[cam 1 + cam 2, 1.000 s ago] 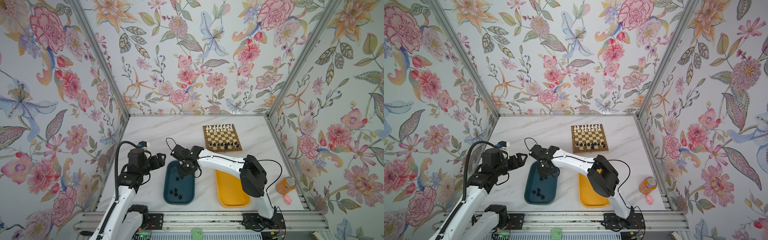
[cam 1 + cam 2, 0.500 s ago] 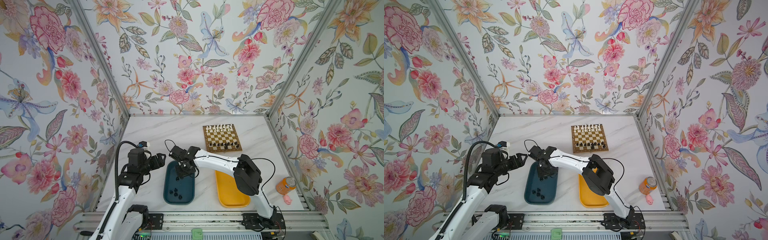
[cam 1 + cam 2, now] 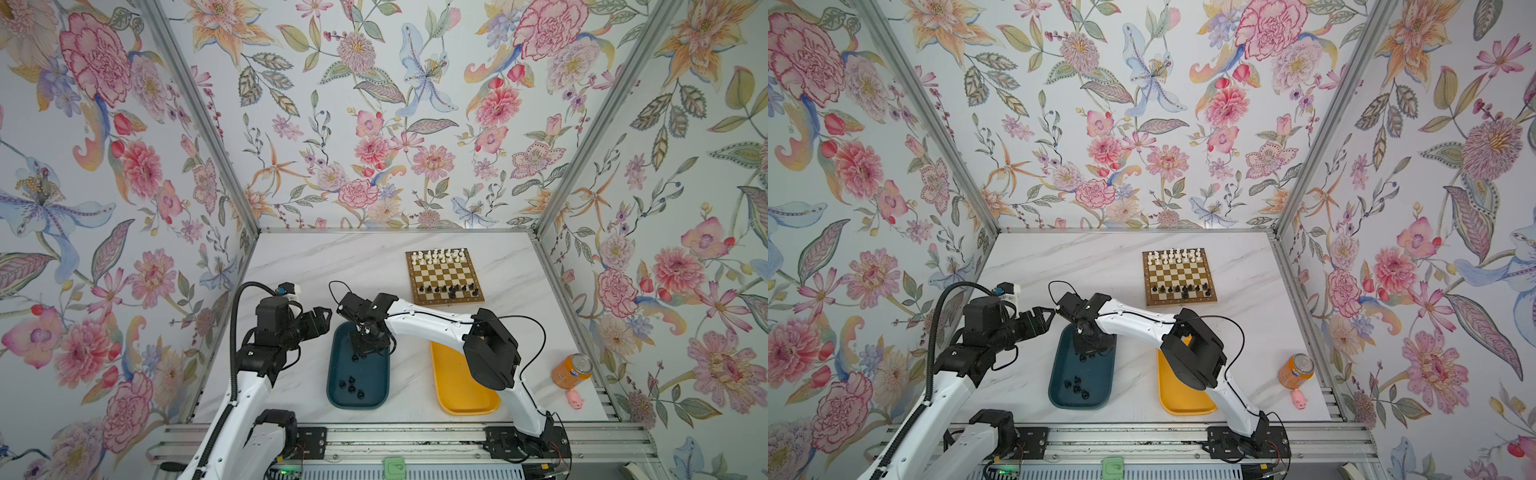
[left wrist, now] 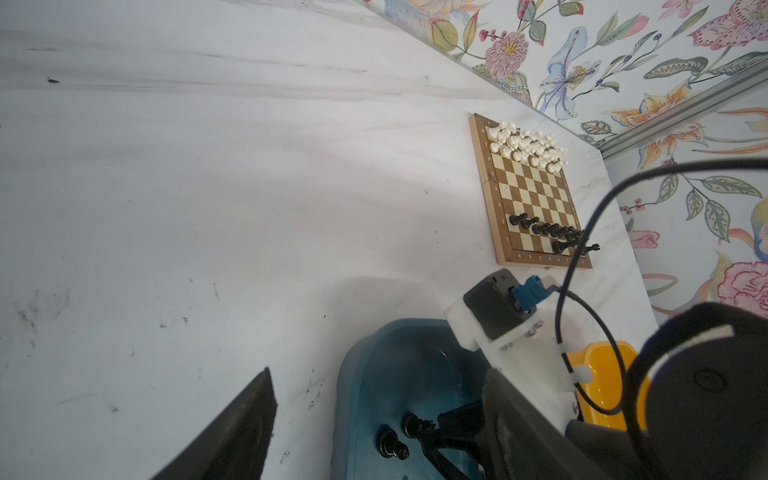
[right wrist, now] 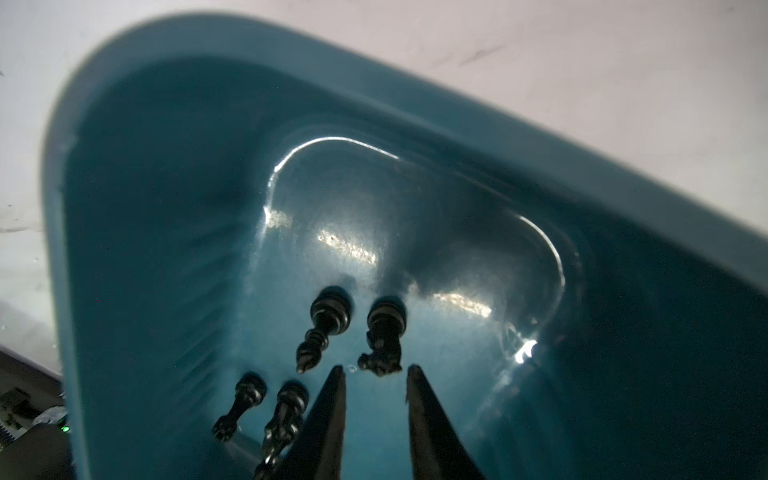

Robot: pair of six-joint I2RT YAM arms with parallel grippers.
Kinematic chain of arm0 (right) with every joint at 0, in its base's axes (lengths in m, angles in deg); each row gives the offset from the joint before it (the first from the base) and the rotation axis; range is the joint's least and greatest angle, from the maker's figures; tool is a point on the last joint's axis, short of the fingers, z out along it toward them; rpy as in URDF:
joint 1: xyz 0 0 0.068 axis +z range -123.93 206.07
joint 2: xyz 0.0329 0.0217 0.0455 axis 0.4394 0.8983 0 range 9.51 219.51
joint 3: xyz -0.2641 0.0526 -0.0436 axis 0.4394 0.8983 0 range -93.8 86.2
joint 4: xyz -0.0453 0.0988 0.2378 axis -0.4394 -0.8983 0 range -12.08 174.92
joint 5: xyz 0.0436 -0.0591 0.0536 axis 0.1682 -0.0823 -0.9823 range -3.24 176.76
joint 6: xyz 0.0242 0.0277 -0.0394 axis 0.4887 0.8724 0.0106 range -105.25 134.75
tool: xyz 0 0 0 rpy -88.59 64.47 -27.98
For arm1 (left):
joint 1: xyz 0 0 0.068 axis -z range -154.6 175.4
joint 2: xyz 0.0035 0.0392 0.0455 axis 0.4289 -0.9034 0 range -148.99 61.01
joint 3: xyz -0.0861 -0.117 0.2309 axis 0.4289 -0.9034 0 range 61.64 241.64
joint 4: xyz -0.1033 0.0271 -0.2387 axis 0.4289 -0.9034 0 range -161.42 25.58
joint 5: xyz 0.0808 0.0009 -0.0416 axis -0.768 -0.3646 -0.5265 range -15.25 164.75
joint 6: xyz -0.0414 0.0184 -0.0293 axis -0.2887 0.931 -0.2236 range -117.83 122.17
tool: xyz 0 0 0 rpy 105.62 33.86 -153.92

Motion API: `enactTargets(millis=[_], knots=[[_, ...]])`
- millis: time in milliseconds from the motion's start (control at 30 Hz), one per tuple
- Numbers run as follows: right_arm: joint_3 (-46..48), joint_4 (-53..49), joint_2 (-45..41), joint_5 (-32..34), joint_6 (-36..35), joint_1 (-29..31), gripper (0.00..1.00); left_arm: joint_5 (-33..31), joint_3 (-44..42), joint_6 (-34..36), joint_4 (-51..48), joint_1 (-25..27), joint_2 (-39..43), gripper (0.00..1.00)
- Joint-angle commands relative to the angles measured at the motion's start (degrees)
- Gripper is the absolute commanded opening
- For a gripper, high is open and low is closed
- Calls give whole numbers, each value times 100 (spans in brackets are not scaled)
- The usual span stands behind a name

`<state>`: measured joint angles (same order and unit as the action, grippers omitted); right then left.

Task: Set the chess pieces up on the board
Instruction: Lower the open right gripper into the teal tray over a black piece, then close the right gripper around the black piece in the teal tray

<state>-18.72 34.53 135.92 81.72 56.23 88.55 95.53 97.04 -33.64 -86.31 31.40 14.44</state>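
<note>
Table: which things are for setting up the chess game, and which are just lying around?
For the job: board, white chess pieces on it, black chess pieces in the teal tray, right tool in that tray.
Just lying about: orange can, pink pig toy, yellow tray.

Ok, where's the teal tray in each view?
Top view: teal tray, front centre, left of the yellow tray.
Top view: teal tray, front centre too.
Left wrist: teal tray, foreground, partly behind the right arm.
Right wrist: teal tray fills most of the picture.
Shared landmark: black chess pieces lying in it.
</note>
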Motion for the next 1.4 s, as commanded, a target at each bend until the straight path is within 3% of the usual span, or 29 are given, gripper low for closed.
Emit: enactTargets(millis=[0,633,1100,1367], knots=[[-166,-211,171,-14,107,-27,28,119,64,118,-87,-40,7,80],[-208,-279,222,109,29,-106,22,120,108,154,-104,-27,-41,79],[-397,-479,366,183,-96,-155,12,120,125,166,-119,-24,-23,79],[-421,-506,425,149,-164,-205,12,106,160,178,-122,-35,-45,79]])
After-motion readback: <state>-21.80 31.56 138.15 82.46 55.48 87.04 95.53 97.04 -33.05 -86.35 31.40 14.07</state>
